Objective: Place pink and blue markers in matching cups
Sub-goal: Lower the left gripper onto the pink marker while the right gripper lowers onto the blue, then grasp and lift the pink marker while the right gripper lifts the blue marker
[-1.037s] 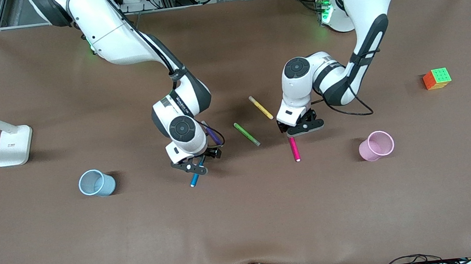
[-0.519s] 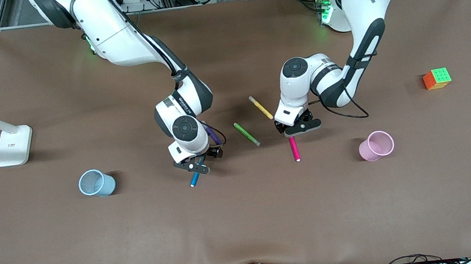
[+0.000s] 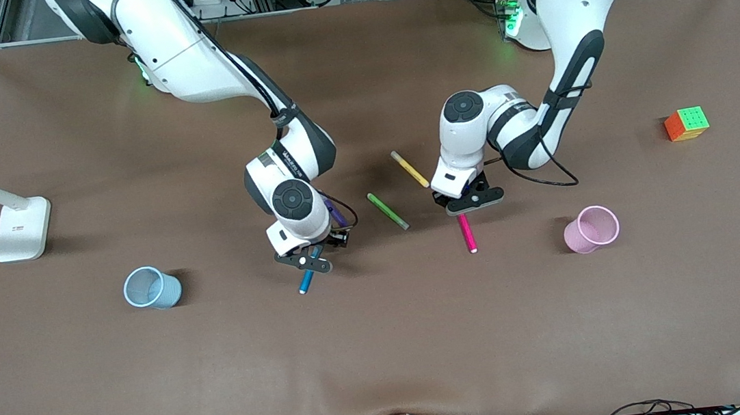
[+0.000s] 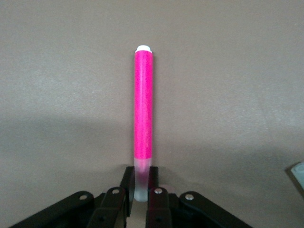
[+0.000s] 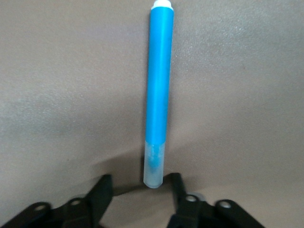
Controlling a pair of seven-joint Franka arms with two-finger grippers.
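Note:
The pink marker (image 3: 467, 234) lies on the brown table, its white tip pointing toward the front camera. My left gripper (image 3: 472, 201) is shut on its pale cap; in the left wrist view the gripper (image 4: 141, 183) pinches the cap of the marker (image 4: 143, 104). The blue marker (image 3: 306, 282) lies near the right arm's end. My right gripper (image 3: 308, 263) is open with its fingers on either side of the cap end; the right wrist view shows the gripper (image 5: 140, 186) and the marker (image 5: 159, 76). The pale blue cup (image 3: 152, 287) and the pale pink cup (image 3: 591, 229) both stand apart from the markers.
A dark purple marker (image 3: 337, 215) lies partly under the right arm. A green marker (image 3: 387, 210) and a yellow marker (image 3: 409, 168) lie between the arms. A colour cube (image 3: 686, 123) sits toward the left arm's end, a white lamp base (image 3: 21, 229) at the right arm's end.
The pink marker's white tip has swung slightly toward the pink cup. Both grippers have shifted only slightly; the blue marker has not moved.

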